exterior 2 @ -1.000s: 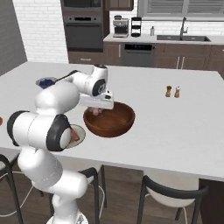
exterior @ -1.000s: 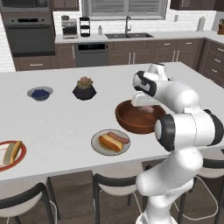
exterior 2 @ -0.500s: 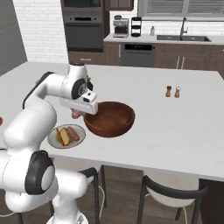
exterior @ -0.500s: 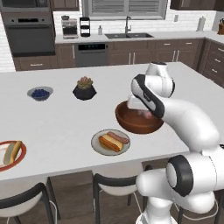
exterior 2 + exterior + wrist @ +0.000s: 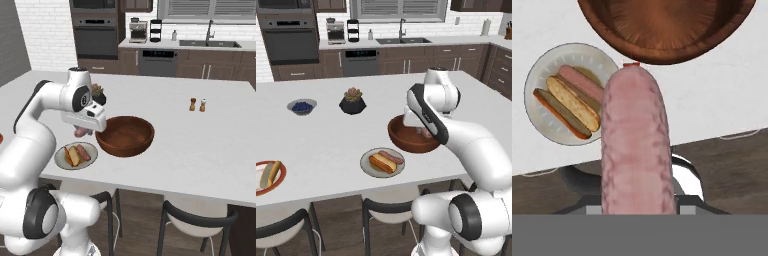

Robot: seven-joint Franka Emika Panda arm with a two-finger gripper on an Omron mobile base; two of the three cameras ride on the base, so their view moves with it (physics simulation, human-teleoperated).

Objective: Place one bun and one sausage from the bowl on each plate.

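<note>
My gripper [image 5: 81, 131] is shut on a pink sausage [image 5: 637, 145] and hangs well above the counter, between the reddish-brown bowl [image 5: 125, 135] and the pale grey plate [image 5: 76, 155]. The sausage hides the fingertips in the hand view. The bowl [image 5: 662, 25] looks empty inside. On the grey plate [image 5: 542, 75] lie a bun [image 5: 572, 102] and a sausage [image 5: 582, 82] side by side. The plate with the orange-red rim [image 5: 281, 180] sits at the counter's near left and carries a bun [image 5: 270, 172]. In the left base view the arm covers most of the hand by the bowl [image 5: 406, 137].
A small grey bowl of blue berries [image 5: 302, 106] and a black plant pot [image 5: 352, 101] stand further back on the left. Salt and pepper shakers [image 5: 197, 104] are at the right. Stools [image 5: 381, 205] stand below the counter's front edge.
The gripper has risen out of the bowl with the sausage and swung over the bowl's rim toward the grey plate. Plates and bowl have stayed put.
</note>
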